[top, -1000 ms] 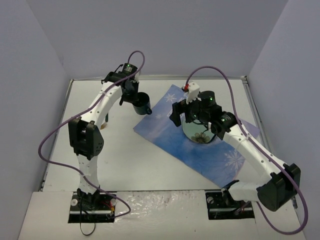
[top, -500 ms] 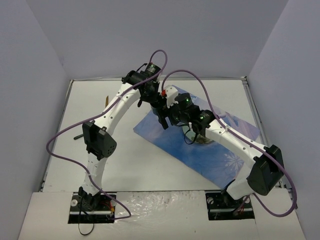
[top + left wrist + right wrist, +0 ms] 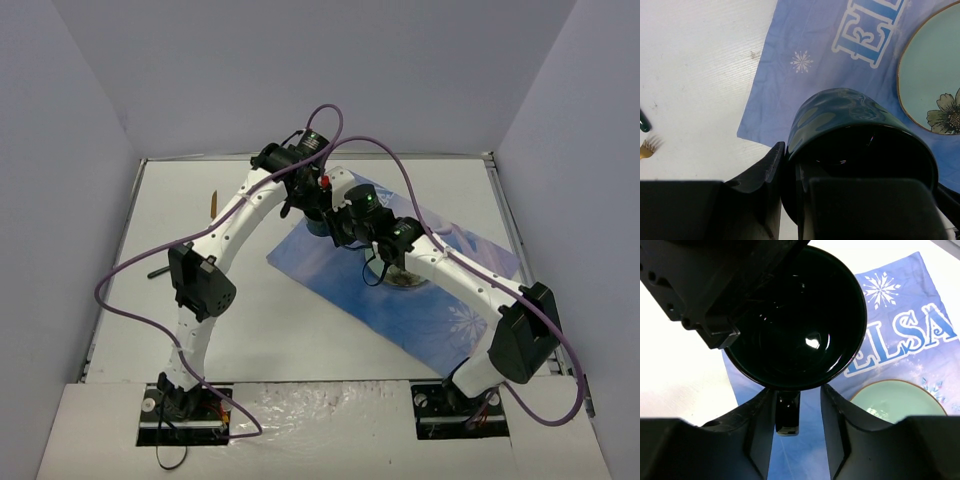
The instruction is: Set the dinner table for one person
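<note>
A dark green mug (image 3: 840,115) hangs over the far left corner of the blue Elsa placemat (image 3: 420,310), above the white dinner table (image 3: 250,310). My left gripper (image 3: 790,175) is shut on the mug's wall, one finger outside and one inside. My right gripper (image 3: 797,392) meets it from the other side and is open. The mug's handle (image 3: 788,412) stands between its fingers, against the left one, with a gap to the right one. In the top view both grippers (image 3: 322,212) hide most of the mug. A pale green flower plate (image 3: 405,275) lies on the placemat.
A gold fork (image 3: 647,147) and a dark-handled utensil (image 3: 160,271) lie on the table left of the placemat. The two arms cross close together over the placemat's far corner. Grey walls enclose the table on three sides.
The left arm swung right with the mug to the placemat's corner. The right arm moved left to meet it, and its jaws narrowed around the mug's handle.
</note>
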Robot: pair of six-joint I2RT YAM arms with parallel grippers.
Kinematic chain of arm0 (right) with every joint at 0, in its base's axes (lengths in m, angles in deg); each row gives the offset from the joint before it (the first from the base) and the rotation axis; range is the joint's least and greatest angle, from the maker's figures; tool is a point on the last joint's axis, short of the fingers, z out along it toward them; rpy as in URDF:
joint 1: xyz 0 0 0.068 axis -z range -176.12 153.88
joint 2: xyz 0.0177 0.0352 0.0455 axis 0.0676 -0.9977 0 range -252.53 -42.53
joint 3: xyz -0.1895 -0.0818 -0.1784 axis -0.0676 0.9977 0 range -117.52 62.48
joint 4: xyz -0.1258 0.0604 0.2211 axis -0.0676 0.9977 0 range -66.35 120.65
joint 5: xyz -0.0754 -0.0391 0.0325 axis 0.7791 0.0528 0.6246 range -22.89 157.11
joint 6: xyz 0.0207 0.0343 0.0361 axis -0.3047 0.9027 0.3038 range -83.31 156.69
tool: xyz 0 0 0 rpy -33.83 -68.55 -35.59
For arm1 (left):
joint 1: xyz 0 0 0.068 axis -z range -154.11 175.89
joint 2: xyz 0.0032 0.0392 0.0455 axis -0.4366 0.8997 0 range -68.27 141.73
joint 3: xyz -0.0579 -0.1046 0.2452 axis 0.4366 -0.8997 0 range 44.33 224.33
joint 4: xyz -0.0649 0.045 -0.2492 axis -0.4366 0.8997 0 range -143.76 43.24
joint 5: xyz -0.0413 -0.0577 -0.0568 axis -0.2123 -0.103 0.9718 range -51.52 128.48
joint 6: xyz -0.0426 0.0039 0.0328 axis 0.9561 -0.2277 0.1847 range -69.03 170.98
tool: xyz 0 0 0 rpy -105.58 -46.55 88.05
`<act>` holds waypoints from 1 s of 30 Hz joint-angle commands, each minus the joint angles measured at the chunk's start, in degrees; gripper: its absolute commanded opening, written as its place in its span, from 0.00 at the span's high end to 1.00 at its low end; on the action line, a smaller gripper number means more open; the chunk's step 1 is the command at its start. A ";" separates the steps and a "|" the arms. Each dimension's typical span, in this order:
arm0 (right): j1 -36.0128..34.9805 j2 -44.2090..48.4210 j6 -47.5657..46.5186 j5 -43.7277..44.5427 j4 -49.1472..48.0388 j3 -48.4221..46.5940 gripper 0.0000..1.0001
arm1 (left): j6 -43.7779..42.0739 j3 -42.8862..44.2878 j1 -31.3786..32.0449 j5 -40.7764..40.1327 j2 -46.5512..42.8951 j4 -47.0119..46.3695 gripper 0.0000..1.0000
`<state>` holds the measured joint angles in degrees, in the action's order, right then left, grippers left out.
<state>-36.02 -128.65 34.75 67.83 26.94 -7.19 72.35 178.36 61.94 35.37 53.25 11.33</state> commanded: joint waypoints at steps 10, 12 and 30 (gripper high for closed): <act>-0.32 0.80 -0.31 2.68 -6.44 -0.73 1.00 | 1.54 2.86 0.69 1.58 -4.48 -1.69 1.00; -0.30 1.53 -0.40 2.90 -7.04 0.34 1.00 | 1.69 2.45 0.69 1.73 -5.06 -2.13 0.95; 2.25 11.15 -1.13 4.04 -10.00 10.27 1.00 | 3.26 -9.13 -2.46 2.84 -12.23 -8.87 0.48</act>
<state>-35.60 -123.34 33.63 69.39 25.08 2.50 74.53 171.10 61.28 38.13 46.44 6.29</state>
